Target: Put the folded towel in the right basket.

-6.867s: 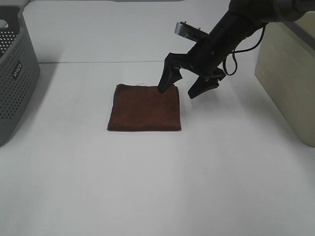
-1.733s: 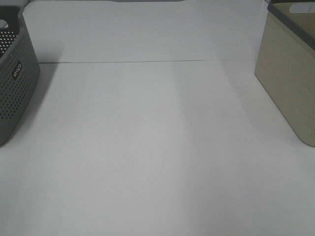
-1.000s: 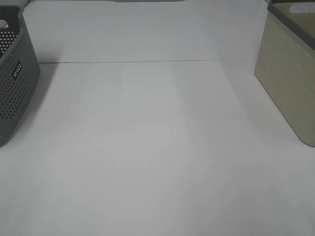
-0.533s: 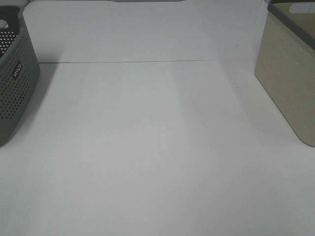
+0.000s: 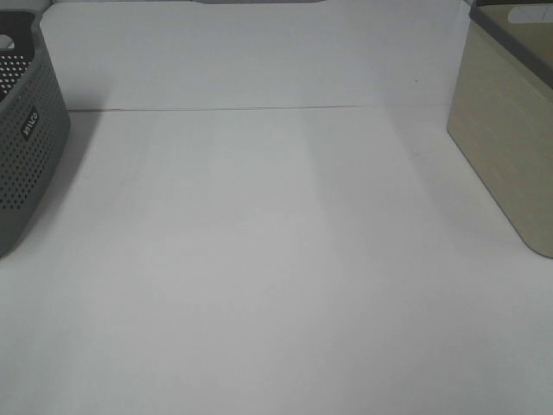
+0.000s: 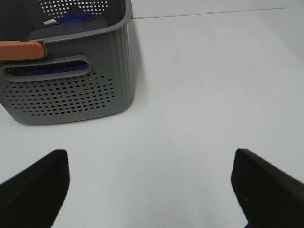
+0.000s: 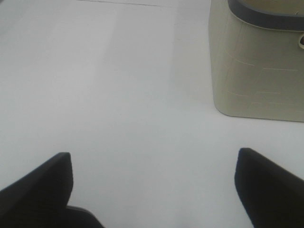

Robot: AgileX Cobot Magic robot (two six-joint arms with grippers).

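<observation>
The folded towel is out of view in every view. The right basket (image 5: 510,130) is beige with a grey rim and stands at the right edge of the table; it also shows in the right wrist view (image 7: 259,66). My left gripper (image 6: 152,190) is open and empty above bare table beside the grey basket. My right gripper (image 7: 156,190) is open and empty above bare table, short of the beige basket. Neither arm shows in the exterior high view.
A grey perforated basket (image 5: 26,147) stands at the left edge of the table. In the left wrist view this basket (image 6: 71,90) holds dark blue cloth and has an orange handle piece. A seam (image 5: 259,109) runs across the white table at the back.
6.9 s ago the right gripper stood open over a brown folded towel at mid-table. Since 1.7 s ago the towel and arm are gone from the exterior view; nothing has changed since.
</observation>
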